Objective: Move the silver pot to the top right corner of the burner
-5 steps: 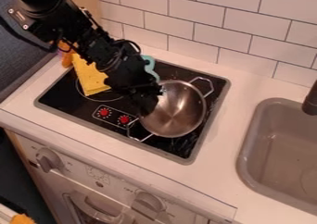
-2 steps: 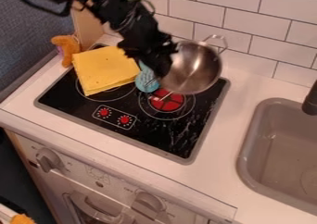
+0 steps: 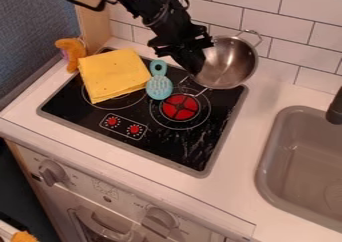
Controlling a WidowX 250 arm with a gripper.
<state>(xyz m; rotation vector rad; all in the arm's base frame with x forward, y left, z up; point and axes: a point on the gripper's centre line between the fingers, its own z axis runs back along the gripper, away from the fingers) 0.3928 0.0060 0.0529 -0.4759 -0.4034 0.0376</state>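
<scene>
1 pot (image 3: 230, 66), over the stove's (image 3: 204, 141) top right corner, apparently raised. 1 gripper (image 3: 199, 70), fingers pinched on the pot's rim. We judge the carry mostly done; we list 2 steps left: lowering, release.

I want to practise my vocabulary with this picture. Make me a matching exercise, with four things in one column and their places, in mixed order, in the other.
Things
1. yellow folded cloth
2. turquoise brush-like tool with a handle
3. shiny silver metal pot
4. grey sink basin with rounded corners

Places
A. next to the black robot gripper, at the cooktop's top right corner
B. set into the white counter, right of the black cooktop
C. lying over part of the left burner ring
D. between the cloth and the red burner disc

Right pairs: 1-C, 2-D, 3-A, 4-B
</scene>
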